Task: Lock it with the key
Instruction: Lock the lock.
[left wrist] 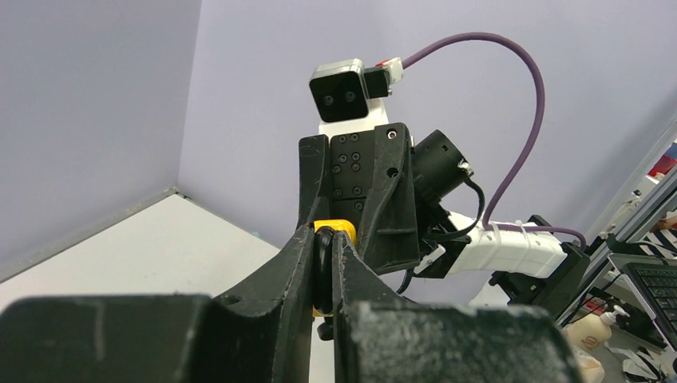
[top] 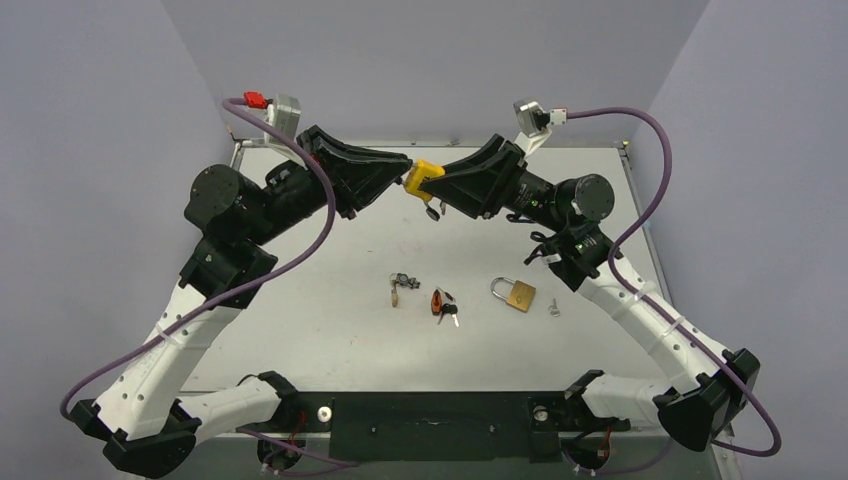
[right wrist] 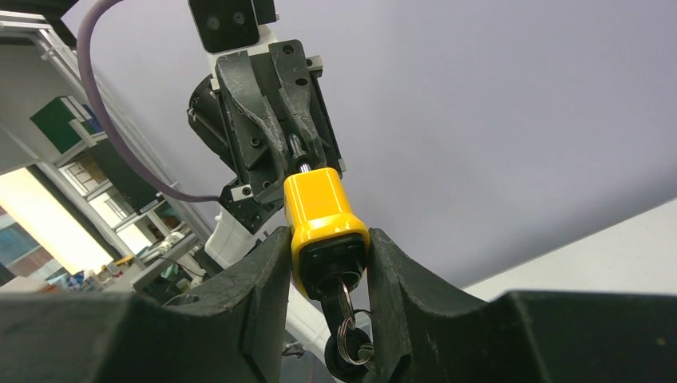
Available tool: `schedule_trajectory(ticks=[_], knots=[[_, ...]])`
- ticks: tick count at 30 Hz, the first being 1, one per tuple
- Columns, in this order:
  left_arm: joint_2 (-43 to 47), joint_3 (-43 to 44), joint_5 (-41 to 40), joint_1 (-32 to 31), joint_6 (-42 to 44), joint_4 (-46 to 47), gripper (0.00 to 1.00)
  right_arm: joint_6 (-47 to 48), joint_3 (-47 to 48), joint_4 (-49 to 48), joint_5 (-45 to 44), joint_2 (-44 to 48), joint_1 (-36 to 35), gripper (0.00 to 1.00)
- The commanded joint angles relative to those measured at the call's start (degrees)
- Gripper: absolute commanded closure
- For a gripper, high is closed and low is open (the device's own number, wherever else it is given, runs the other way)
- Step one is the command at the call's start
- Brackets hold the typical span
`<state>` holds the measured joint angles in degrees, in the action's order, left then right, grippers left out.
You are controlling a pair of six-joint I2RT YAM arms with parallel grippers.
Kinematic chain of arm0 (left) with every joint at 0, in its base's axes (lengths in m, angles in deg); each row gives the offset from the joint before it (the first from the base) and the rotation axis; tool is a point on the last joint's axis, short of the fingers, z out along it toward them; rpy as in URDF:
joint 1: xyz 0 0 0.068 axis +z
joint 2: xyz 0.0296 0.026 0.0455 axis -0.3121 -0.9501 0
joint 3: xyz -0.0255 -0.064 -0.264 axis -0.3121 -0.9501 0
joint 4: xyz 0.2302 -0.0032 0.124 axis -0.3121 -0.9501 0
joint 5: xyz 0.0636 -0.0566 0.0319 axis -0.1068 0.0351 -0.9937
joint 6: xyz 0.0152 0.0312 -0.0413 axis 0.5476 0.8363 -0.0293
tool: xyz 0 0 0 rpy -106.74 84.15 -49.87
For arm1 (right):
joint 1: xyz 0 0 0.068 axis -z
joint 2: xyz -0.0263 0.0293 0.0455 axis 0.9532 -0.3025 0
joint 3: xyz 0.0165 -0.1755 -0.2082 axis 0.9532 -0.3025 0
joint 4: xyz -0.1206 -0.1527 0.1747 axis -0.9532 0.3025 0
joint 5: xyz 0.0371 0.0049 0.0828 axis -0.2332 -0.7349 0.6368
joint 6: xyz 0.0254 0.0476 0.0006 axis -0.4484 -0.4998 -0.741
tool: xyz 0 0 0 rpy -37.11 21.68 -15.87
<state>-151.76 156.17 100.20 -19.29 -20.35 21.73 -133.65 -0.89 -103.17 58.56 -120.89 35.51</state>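
Step in hand, my read: seat the shackle, then turn the key.

- The left gripper [left wrist: 322, 239] should push the shackle [left wrist: 322, 271] straight along its own axis toward the right gripper [right wrist: 327, 243]. No side load, or the leg binds in the body.
- The yellow padlock [right wrist: 323, 211] must sit square between the right fingers during that push. The body looks smooth, so an off-axis push could twist it in the grip.
- The key [right wrist: 338, 289] is in the keyway on the end of the body nearest the right wrist, down between the right fingers. The key ring [right wrist: 349, 323] dangles below it.
- Neither gripper is free to turn the key, so one has to let go. I'd release the left once the shackle is home and bring it round. The right fingers crowd the key head, so it's a tight approach.
- Can't tell whether the shackle is fully seated.

Tool state:

- Left: fingers pinched nearly together on the thin black shackle, with the yellow body just ahead of the tips.
- Right: jaws partway apart, clamped on the sides of the padlock body, which fills the gap.
- The two sets of tips almost meet, with the lock bridging them up in the air.
- On the table [top: 330, 330] below both, well apart: small lock [top: 399, 288], loose keys [top: 443, 303], brass padlock [top: 517, 293]. Neither gripper touches them.
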Motion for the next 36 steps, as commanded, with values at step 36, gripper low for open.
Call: schedule_trajectory(ticks=[36], knots=[[-0.5,9.2,12.9,5.3,3.0,-23.4,0.62,17.4,-2.0,17.5,1.5,12.1,-0.3,1.0]])
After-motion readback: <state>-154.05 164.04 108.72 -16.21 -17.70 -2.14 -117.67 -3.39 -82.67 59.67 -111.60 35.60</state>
